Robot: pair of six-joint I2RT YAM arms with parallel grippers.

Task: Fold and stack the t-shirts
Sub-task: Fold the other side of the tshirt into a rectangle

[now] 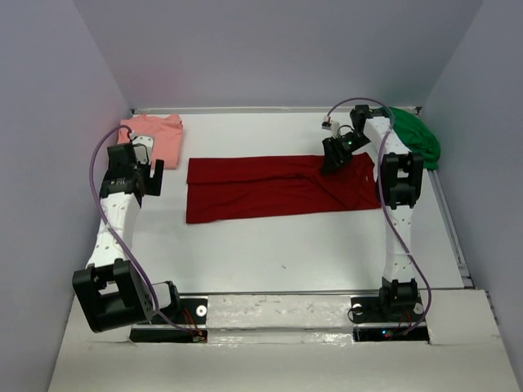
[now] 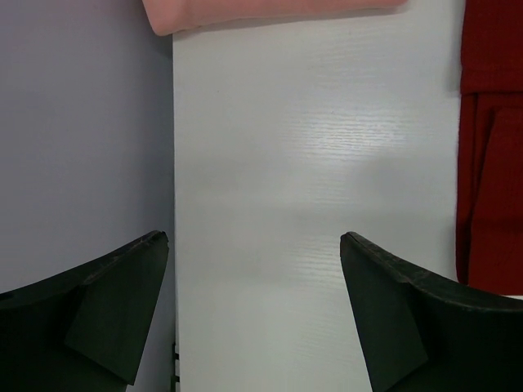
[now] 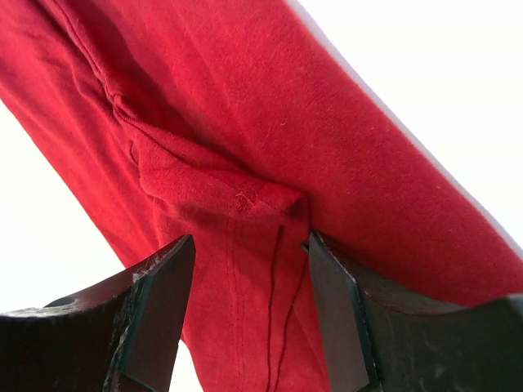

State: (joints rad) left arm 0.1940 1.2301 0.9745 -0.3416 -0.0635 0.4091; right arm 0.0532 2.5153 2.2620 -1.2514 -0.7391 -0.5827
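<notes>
The dark red t-shirt [image 1: 270, 188] lies spread as a long band across the middle of the table, folded lengthwise. My right gripper [image 1: 333, 159] sits over its right end, near the top edge. In the right wrist view its jaws [image 3: 249, 238] stand apart, open, with a raised fold of the red cloth [image 3: 270, 106] lying between the fingers. The salmon-pink t-shirt [image 1: 155, 135] lies folded at the back left. The bright green t-shirt [image 1: 417, 135] is bunched at the back right. My left gripper [image 1: 155, 175] hovers open and empty over bare table [image 2: 254, 237], between the pink cloth [image 2: 270, 10] and the red cloth [image 2: 490, 163].
Grey walls close in the table on the left [image 1: 57, 163], back and right. The left gripper hangs close to the left wall [image 2: 82, 163]. A raised white ledge [image 1: 278, 310] runs along the near edge between the arm bases.
</notes>
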